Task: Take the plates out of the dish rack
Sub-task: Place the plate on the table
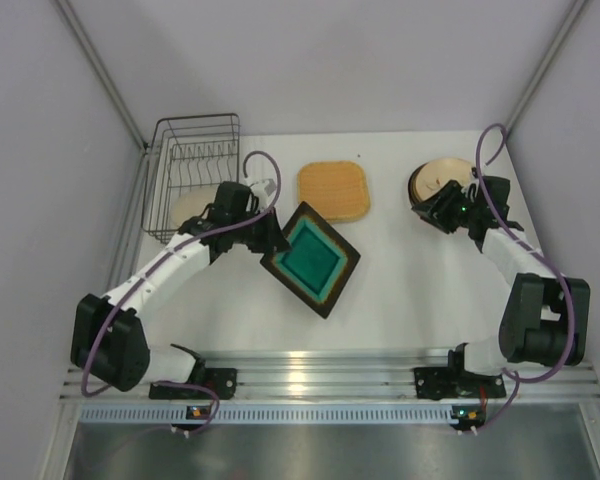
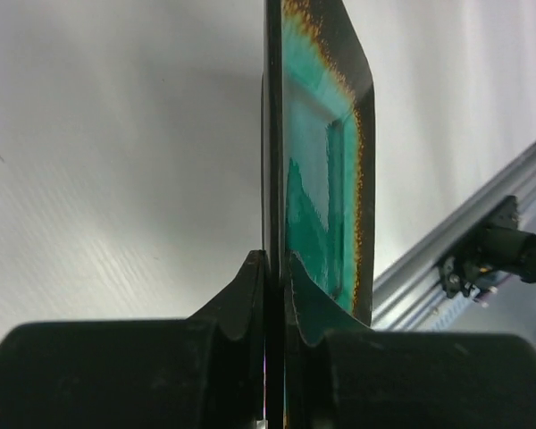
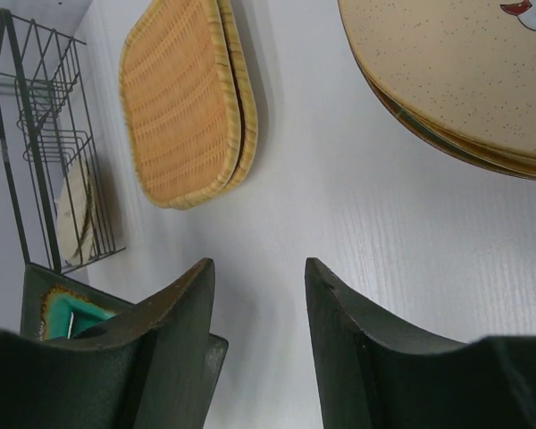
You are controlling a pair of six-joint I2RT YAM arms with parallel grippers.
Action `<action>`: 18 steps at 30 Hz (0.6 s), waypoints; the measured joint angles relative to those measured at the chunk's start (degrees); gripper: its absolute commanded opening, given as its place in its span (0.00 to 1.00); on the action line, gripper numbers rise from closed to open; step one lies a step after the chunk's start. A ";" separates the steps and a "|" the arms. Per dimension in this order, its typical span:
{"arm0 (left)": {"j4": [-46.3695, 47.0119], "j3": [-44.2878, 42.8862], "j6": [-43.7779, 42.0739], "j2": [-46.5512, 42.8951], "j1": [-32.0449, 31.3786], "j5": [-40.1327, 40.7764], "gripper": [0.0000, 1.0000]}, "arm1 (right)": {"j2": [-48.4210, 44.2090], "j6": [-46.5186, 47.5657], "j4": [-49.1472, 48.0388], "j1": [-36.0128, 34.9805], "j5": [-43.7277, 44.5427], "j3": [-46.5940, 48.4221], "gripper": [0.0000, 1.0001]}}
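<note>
One plate is in transit: the square teal plate [image 1: 311,259], glossy glaze with a dark speckled rim, is pinched by its edge in the left gripper [image 1: 267,238], fingers clamped tight on it, over the table [image 1: 400,300] centre. Whether it touches down cannot be told. Set-down and release are judged to be called for next. The right gripper [image 1: 442,207] is held part open and empty at two o'clock, beside the stacked round cream plates [image 1: 432,178], matte and speckled. Two woven rounded-square plates [image 1: 334,190] are stacked at twelve o'clock. The dish rack [image 1: 195,145], dark wire, is seen at ten o'clock with two pale round plates [image 1: 187,208] left inside.
</note>
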State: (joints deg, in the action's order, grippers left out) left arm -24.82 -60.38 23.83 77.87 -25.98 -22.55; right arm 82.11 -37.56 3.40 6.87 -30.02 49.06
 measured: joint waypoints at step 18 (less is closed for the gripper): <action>27.32 27.71 17.16 -4.96 0.35 -0.04 0.00 | -0.35 0.09 0.85 -0.11 1.46 0.00 0.45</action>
State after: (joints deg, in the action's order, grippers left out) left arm 2.50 -32.67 40.99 72.90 -25.63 -22.59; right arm 81.76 -37.47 4.25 6.76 -28.56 49.06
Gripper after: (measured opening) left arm 0.094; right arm 0.450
